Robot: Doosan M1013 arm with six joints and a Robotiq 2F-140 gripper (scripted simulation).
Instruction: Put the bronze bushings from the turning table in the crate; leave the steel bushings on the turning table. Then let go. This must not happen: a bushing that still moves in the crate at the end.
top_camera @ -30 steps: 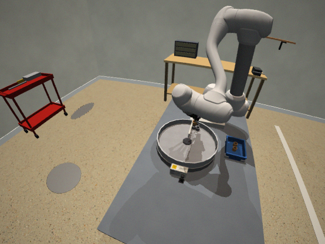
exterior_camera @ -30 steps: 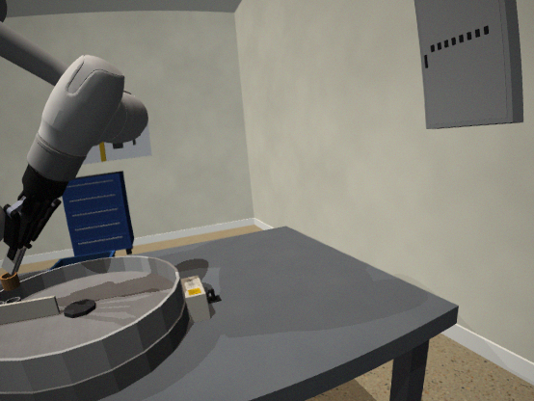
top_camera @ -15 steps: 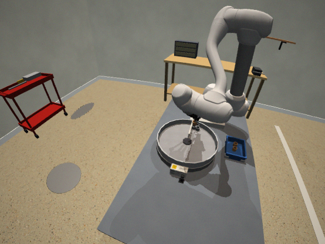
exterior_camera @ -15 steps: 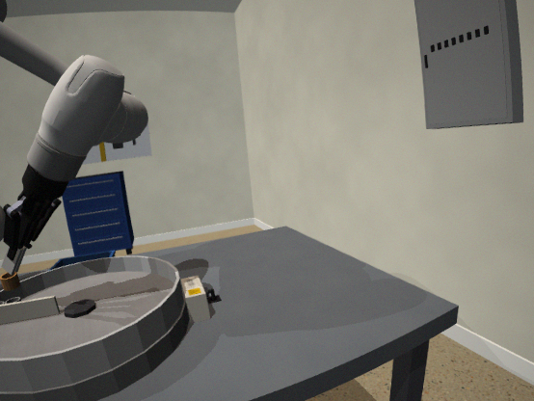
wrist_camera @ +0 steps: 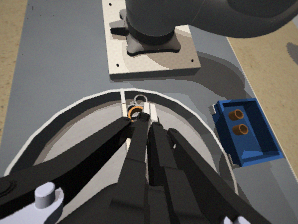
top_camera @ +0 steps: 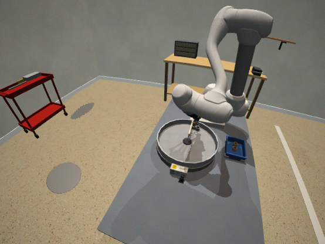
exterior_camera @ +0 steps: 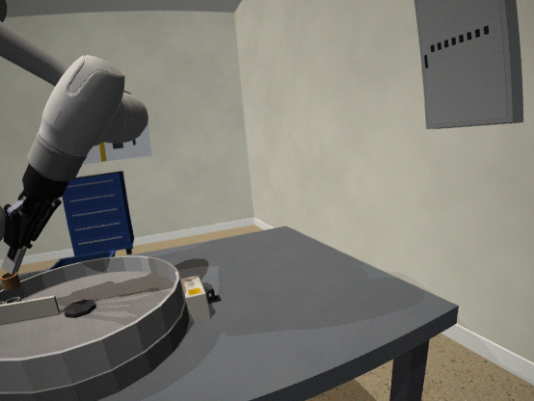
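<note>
My gripper (top_camera: 194, 119) (exterior_camera: 13, 271) (wrist_camera: 147, 110) is shut on the wall of a bronze bushing (top_camera: 194, 124) (exterior_camera: 10, 281) (wrist_camera: 133, 111). The bushing hangs at the fingertips above the back of the turning table (top_camera: 173, 138) (exterior_camera: 120, 342) (wrist_camera: 75, 136). Steel bushings (top_camera: 197, 128) (exterior_camera: 13, 300) (wrist_camera: 140, 95) stand on the turning table just below it, partly hidden. The blue crate (top_camera: 230, 155) (wrist_camera: 257, 154) stands right of the turning table. In it are two bronze bushings, one (top_camera: 235, 143) (wrist_camera: 237, 114) behind the other (top_camera: 234, 148) (wrist_camera: 241, 129).
A pale upright bar (top_camera: 190, 129) (exterior_camera: 31, 309) runs from the dark hub (top_camera: 186, 141) (exterior_camera: 80, 307) to the turning table's raised rim. A white box (top_camera: 179, 169) (exterior_camera: 196, 299) sits at its front edge. The arm's base plate (wrist_camera: 150, 70) is behind it.
</note>
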